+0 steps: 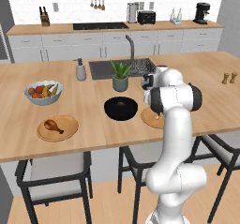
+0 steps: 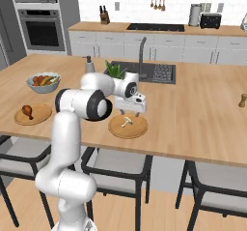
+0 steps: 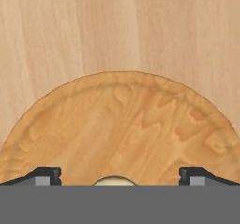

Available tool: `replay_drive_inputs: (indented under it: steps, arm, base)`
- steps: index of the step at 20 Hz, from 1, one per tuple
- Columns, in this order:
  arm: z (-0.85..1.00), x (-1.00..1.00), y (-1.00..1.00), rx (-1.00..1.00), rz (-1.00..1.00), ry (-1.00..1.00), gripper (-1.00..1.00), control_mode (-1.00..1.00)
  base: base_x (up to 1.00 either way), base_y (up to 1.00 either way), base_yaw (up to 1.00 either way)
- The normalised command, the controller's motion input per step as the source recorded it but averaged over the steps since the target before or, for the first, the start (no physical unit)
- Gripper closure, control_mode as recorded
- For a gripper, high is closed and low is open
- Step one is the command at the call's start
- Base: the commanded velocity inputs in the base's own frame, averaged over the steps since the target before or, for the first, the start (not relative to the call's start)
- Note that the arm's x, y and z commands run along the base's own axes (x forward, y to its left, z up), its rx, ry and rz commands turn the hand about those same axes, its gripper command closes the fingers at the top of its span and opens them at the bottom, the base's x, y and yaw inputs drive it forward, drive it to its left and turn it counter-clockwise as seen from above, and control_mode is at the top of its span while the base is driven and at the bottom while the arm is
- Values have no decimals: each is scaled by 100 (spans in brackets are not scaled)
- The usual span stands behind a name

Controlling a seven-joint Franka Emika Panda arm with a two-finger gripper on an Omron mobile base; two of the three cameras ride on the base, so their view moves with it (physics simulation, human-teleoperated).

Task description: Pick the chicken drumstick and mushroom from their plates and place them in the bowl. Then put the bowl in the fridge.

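Gripper (image 2: 129, 112) hangs right over the mushroom (image 2: 126, 122), fingers spread wide w/ nothing between them. Mushroom sits mid-plate (image 2: 137, 130), plate close to the counter's near edge. Black bowl (image 1: 120, 108) is just beside that plate. Drumstick (image 1: 52, 125) is on the other plate (image 1: 69, 129), well apart, w/ bare countertop (image 1: 89, 110) around.
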Motion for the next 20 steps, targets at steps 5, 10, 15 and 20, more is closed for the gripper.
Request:
replay_drive_inputs:
  steps: [5,10,15,20]
  arm:
    - [-5,-21,0,0,7,-3,-100,-100]
    - [-6,-28,4,-2,8,-4,-100,-100]
    - [-14,-24,7,-9,10,-19,-100,-100]
    - [0,-43,7,-2,5,-14,-100,-100]
  base:
    - [0,0,0]
    - [0,0,0]
    - [0,0,0]
    - [0,0,0]
